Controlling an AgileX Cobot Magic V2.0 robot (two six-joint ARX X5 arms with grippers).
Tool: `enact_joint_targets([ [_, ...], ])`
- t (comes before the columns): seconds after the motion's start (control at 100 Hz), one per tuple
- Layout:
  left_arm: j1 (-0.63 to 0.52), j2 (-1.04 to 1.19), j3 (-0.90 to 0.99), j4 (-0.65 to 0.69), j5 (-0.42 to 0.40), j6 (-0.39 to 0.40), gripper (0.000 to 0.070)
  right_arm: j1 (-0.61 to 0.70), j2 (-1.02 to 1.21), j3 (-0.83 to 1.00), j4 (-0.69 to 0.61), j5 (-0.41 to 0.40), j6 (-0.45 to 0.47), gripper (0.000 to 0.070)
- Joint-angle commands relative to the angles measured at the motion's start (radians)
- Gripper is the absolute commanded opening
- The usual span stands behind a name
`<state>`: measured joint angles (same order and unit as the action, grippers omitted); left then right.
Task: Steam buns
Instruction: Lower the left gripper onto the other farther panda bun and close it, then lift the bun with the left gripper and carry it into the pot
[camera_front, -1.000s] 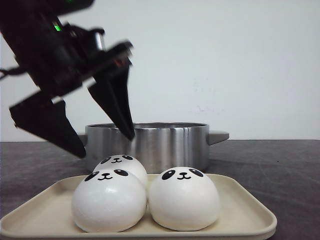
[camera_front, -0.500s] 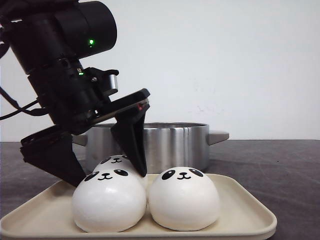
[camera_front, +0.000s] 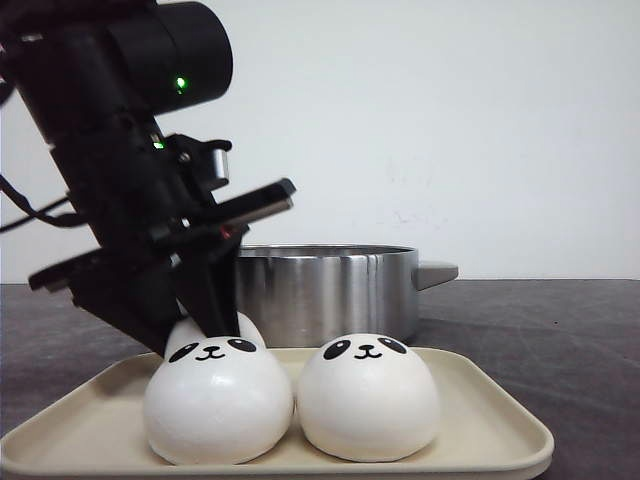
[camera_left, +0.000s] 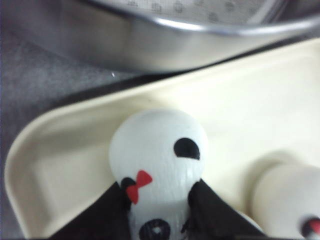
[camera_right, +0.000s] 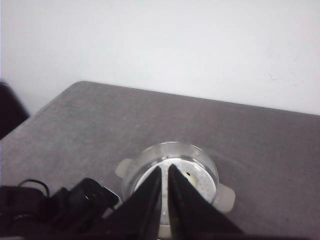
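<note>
left claw clamped on the rear panda bun over the tray

front view: the left claw (camera_front: 190, 315) reaches down behind the front-left bun (camera_front: 218, 400) and grips the rear bun (camera_front: 190, 328), of which only a white sliver shows between the black fingers (camera_front: 215, 295). the front-left bun and the front-right bun (camera_front: 368, 396) sit side by side on the cream tray (camera_front: 490, 425), touching or nearly so, their panda faces turned toward the camera. a stainless steel pot (camera_front: 330, 285) with side handles stands on the dark grey surface (camera_front: 560, 330) just behind the tray.

left wrist view: the claw fingers (camera_left: 210, 210) press both sides of the rear bun (camera_left: 159, 160), which shows a black eye patch and a small red bow mark. the bun sits above the tray (camera_left: 65, 150); whether it touches the tray floor cannot be told. another bun (camera_left: 287, 200) lies near it, and the pot rim (camera_left: 200, 25) runs just beyond the tray edge.

right wrist view: the right claw (camera_right: 165, 192) hangs high above the pot (camera_right: 172, 172), its two fingers drawn almost together with only a thin slit between them and nothing held. the left arm (camera_right: 60, 207) appears dark beside the pot.
</note>
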<state>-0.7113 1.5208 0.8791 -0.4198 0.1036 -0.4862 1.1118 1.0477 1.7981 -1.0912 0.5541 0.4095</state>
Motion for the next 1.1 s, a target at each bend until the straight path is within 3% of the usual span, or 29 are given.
enact_joint_targets([
  [0.0, -0.023, -0.066, 0.031, 0.008, 0.005, 0.011, 0.001, 0.012, 0.008, 0.018, 0.005, 0.005, 0.011, 0.0012],
  [0.19, -0.045, -0.288, 0.089, 0.031, -0.016, 0.028, 0.001, 0.012, 0.009, 0.018, 0.005, 0.006, 0.01, 0.0012],
  [0.28, -0.042, -0.351, 0.142, 0.043, -0.082, 0.034, 0.001, 0.012, 0.009, 0.018, 0.005, 0.013, 0.01, 0.0012],
  [0.42, -0.012, -0.363, 0.255, 0.04, -0.15, 0.121, 0.001, 0.012, 0.01, 0.018, 0.005, 0.023, 0.01, 0.0012],
  [0.7, 0.093, -0.151, 0.447, 0.04, -0.164, 0.192, 0.001, 0.012, 0.01, 0.018, 0.005, 0.031, -0.001, 0.0012],
  [1.09, 0.171, 0.211, 0.494, -0.006, -0.164, 0.19, 0.001, 0.012, 0.01, 0.018, 0.005, 0.042, 0.002, 0.0012],
])
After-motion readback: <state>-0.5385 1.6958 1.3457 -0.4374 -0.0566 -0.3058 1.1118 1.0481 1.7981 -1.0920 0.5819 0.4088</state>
